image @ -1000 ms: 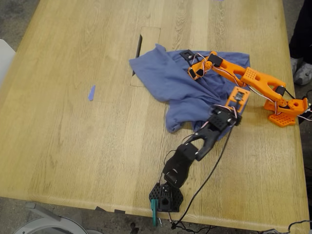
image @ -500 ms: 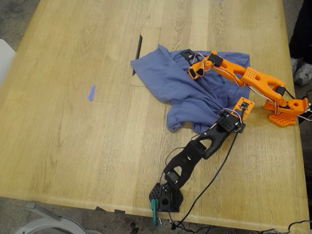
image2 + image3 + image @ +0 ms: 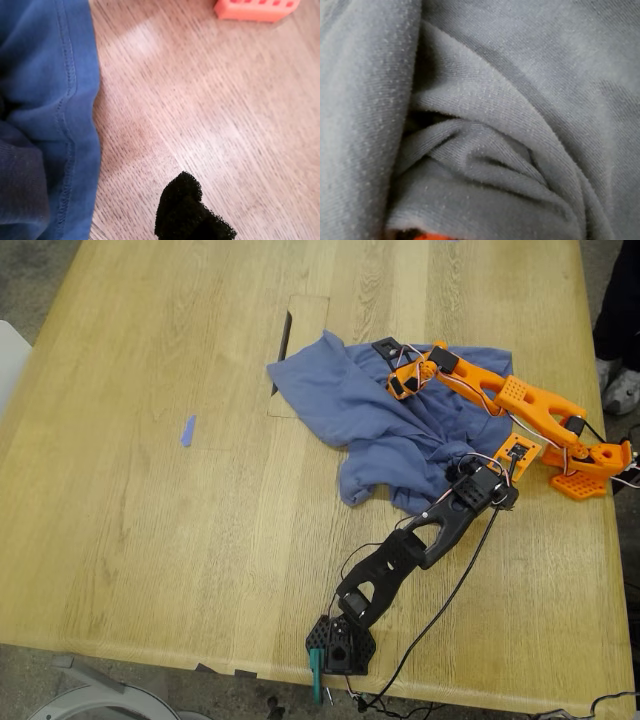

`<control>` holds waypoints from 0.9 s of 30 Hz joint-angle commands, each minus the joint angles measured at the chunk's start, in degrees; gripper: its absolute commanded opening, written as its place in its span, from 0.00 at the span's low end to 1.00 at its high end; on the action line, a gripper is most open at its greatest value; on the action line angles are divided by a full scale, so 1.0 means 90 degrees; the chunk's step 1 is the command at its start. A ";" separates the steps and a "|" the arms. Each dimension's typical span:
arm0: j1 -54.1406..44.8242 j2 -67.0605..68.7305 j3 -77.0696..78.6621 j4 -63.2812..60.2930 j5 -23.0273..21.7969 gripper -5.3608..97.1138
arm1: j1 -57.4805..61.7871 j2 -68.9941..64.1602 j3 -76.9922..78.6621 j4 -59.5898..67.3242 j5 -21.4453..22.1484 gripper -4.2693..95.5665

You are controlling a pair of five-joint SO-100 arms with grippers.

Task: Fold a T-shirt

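Down at the black arm's tip, my first gripper (image 3: 497, 465) sits at the T-shirt's (image 3: 380, 420) hemmed edge; can't tell whether it's gripping. My second gripper (image 3: 397, 365), orange, is buried in cloth, state unclear too. The shirt's crumpled on the wooden table (image 3: 150, 520), blue tape strip (image 3: 188, 430) well apart. Someone's shoe (image 3: 625, 390) at the exterior view's right.

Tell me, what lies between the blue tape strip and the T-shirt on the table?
Only bare wooden table lies between the tape strip and the T-shirt, as the exterior view shows.
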 commanded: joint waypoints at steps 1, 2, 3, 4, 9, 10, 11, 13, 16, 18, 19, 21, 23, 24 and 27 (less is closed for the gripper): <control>-0.0166 0.0010 -0.0557 0.0029 -0.0049 0.62 | 0.0098 0.0430 -0.0098 0.0098 0.0049 0.04; -0.0176 -0.0117 -0.0596 0.0000 -0.0049 0.62 | 0.0088 0.0439 -0.0098 0.0127 0.0049 0.04; -0.0186 -0.0283 -0.0654 -0.0049 -0.0059 0.63 | 0.0078 0.0449 -0.0098 0.0137 0.0039 0.04; -0.0205 -0.0488 -0.0830 -0.0078 -0.0059 0.63 | 0.0059 0.0459 -0.0098 0.0156 0.0039 0.04; -0.0381 -0.1904 -0.2363 0.0039 -0.0039 0.66 | -0.0049 0.0527 -0.0098 0.0264 0.0059 0.04; -0.0449 -0.2266 -0.2861 0.0225 -0.0029 0.66 | -0.0068 0.0537 -0.0098 0.0264 0.0068 0.04; -0.0527 -0.2705 -0.3555 0.0498 -0.0020 0.67 | -0.0088 0.0566 -0.0098 0.0283 0.0068 0.04; -0.0693 -0.3750 -0.5254 0.1182 0.0049 0.67 | -0.0146 0.0605 -0.0098 0.0322 0.0078 0.04; -0.0928 -0.4590 -0.6406 0.2109 0.0244 0.65 | -0.0205 0.0664 -0.0098 0.0371 0.0098 0.04; -0.1006 -0.4609 -0.6396 0.2012 0.0273 0.64 | -0.0244 0.0693 -0.0098 0.0400 0.0107 0.04; -0.1035 -0.4619 -0.6387 0.2021 0.0283 0.64 | -0.0264 0.0723 -0.0098 0.0420 0.0117 0.04; -0.1084 -0.4639 -0.6387 0.2207 0.0332 0.62 | -0.0303 0.0752 -0.0098 0.0439 0.0137 0.04; -0.1123 -0.4600 -0.6387 0.2432 0.0352 0.62 | -0.0332 0.0791 -0.0098 0.0469 0.0146 0.04; -0.1133 -0.4570 -0.6387 0.2549 0.0352 0.61 | -0.0352 0.0801 -0.0098 0.0479 0.0146 0.04; -0.1201 -0.4561 -0.6387 0.2744 0.0332 0.62 | -0.0371 0.0801 -0.0088 0.0498 0.0156 0.04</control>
